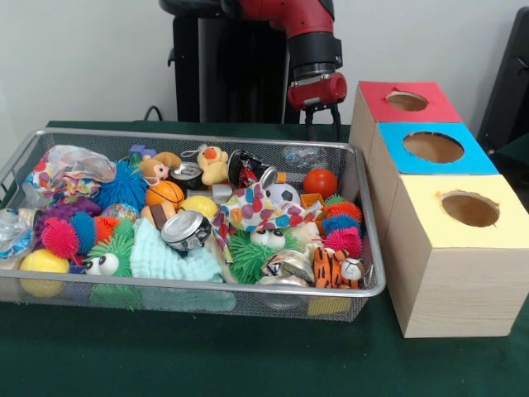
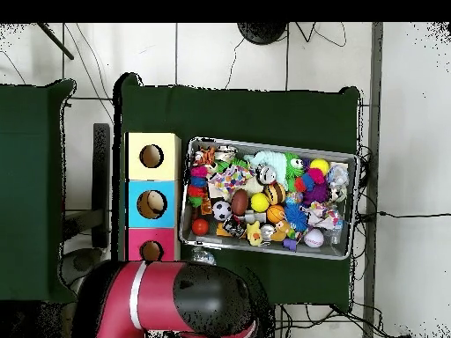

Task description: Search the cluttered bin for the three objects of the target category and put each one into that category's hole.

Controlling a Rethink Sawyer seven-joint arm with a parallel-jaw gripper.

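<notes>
The cluttered bin [image 1: 198,135] is a shallow silver wire-mesh basket on the green table, heaped with toys: spiky balls, a small basketball [image 1: 165,193], a soccer ball [image 1: 283,194], a red ball [image 1: 320,182], crushed cans [image 1: 186,229], a yellow duck [image 1: 214,163] and a toy tiger [image 1: 331,266]. It also shows in the overhead view [image 2: 351,211]. My gripper [image 1: 322,124] hangs just behind the bin's far rim, near the red-topped box; its lower part is hidden by the rim. A crumpled clear thing [image 1: 304,155] shows through the mesh right below it.
Three wooden boxes with round holes stand in a row beside the bin: red top [image 1: 405,101], blue top [image 1: 433,147], yellow top [image 1: 469,208]. In the overhead view they are yellow [image 2: 151,157], blue [image 2: 151,204] and red [image 2: 151,250]. My red arm [image 2: 167,299] reaches in near the red box.
</notes>
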